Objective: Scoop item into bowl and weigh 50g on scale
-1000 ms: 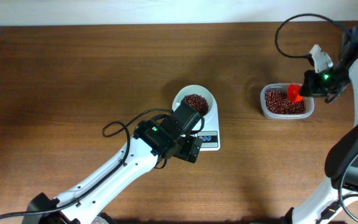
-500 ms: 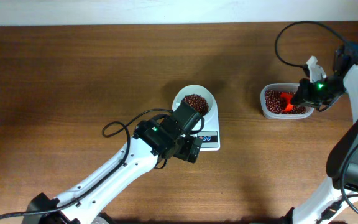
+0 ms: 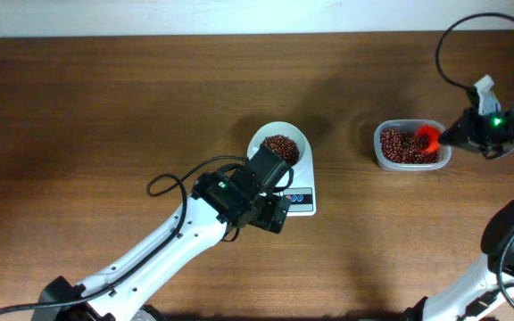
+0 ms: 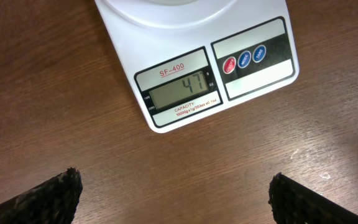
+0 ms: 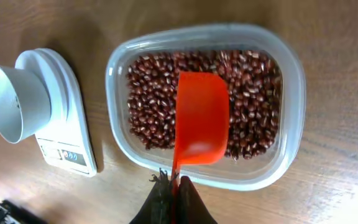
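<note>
While the brown wooden table (image 3: 105, 107) fills the overhead view, the white left arm reaches in from the near left, and the left gripper (image 4: 176, 202) hangs above the near edge of the scale (image 3: 300, 198). Its fingers are spread wide, with only bare wood between the tips. The right gripper (image 5: 173, 198) comes in from the far right, pressed together and pinching the thin handle of a red-orange scoop (image 5: 201, 118). A clear plastic container (image 5: 294, 93) sits right of centre, well apart from the scale. The scale is white and lies near the middle of the table; its display reads 47. The white bowl (image 3: 294, 135) stands on the scale's far part. The scoop's cup lies over the container's fill. Small red-brown beans (image 5: 154, 99) cover the container floor, and a smaller heap is in the bowl.
</note>
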Available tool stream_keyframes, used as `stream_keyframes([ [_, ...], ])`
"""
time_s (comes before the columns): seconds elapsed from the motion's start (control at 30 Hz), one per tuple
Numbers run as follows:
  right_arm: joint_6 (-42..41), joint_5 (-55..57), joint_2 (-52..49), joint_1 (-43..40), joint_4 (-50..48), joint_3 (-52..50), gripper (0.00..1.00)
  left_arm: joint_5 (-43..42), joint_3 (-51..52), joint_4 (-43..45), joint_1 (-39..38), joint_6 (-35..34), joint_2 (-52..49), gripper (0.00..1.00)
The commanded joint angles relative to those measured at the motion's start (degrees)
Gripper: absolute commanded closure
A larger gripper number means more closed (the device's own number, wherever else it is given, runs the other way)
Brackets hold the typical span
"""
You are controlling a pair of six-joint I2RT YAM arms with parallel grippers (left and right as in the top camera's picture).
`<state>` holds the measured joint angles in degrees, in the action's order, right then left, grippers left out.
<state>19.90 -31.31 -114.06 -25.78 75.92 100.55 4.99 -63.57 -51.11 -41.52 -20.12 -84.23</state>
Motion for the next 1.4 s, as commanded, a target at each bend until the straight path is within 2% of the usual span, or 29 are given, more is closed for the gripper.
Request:
stream_keyframes([
  [0.0, 1.75, 2.10, 0.24, 1.70, 1.27, 2.01, 0.95, 0.85, 0.59, 0.07, -0.07, 0.87, -0.11, 0.01],
  [0.07, 1.68, 5.11, 0.24, 2.89, 1.25, 2.03, 0.95, 0.85, 0.59, 0.07, -0.07, 0.87, -0.11, 0.01],
  [0.17, -3.72, 12.87, 0.24, 5.05, 1.03, 2.34, 0.95, 0.85, 0.59, 0.07, -0.07, 0.87, -0.11, 0.01],
  [0.4, -8.20, 19.96, 0.24, 8.59, 0.17, 4.09, 0.96, 0.85, 0.59, 0.07, -0.07, 0.87, -0.11, 0.01],
  [0.63, -10.97, 19.80, 0.24, 9.38, -0.90, 5.22, 0.96, 0.85, 0.59, 0.07, -0.07, 0.87, -0.11, 0.01],
  [0.7, -12.96, 24.55, 0.24, 10.86, -0.96, 5.22, 0.96, 0.85, 0.59, 0.07, -0.07, 0.87, -0.11, 0.01],
  [0.9, -14.19, 25.07, 0.24, 11.89, -1.75, 5.22, 0.96, 0.85, 0.59, 0.07, -0.07, 0.87, -0.11, 0.01],
  [1.03, -12.26, 20.24, 0.24, 11.34, -1.57, 5.66, 0.96, 0.85, 0.61, 0.07, -0.07, 0.87, -0.11, 0.01],
  [1.17, -4.61, 5.97, 0.24, 6.78, 2.36, 8.26, 0.96, 0.85, 0.59, 0.07, -0.07, 0.87, -0.11, 0.01],
  [1.37, 7.28, -21.18, 0.24, -3.41, 9.03, 8.26, 0.96, 0.85, 0.61, 0.07, -0.07, 0.87, -0.11, 0.01],
])
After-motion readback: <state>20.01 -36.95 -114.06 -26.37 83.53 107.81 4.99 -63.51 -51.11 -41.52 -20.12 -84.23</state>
